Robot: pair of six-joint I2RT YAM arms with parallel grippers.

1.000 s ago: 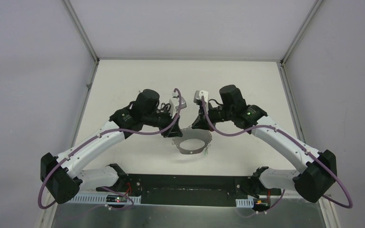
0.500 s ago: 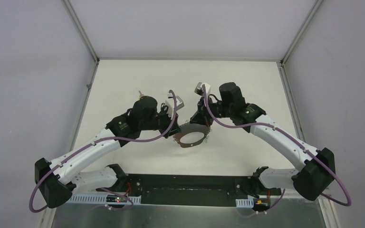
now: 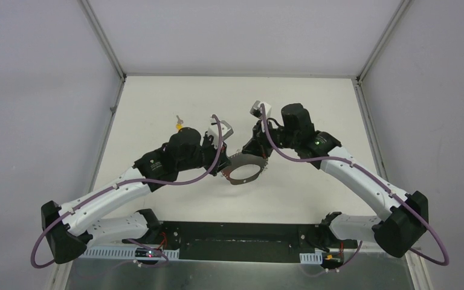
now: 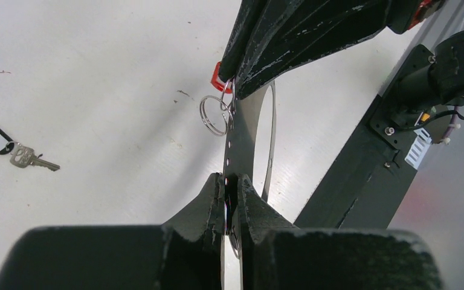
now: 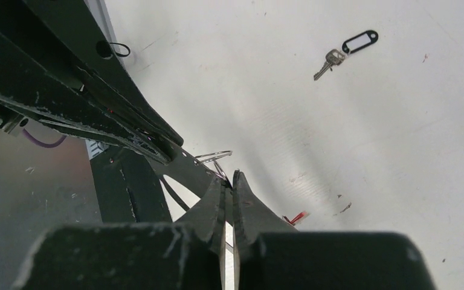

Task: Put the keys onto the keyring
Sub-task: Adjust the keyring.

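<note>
Tools from both sides hold the keyring (image 3: 244, 174) over the middle of the desk (image 3: 314, 109). The left tool (image 4: 231, 181) is clamped on the loop's near-left end, its jaws pressed tight against the flat band. The right tool (image 5: 229, 181) pinches the far-right end, where a small wire ring (image 4: 212, 115) hangs. Farther off to the left, a yellow-tagged key (image 3: 179, 124) lies on the desk. A black-tagged key (image 4: 6, 144) lies loose on it as well.
</note>
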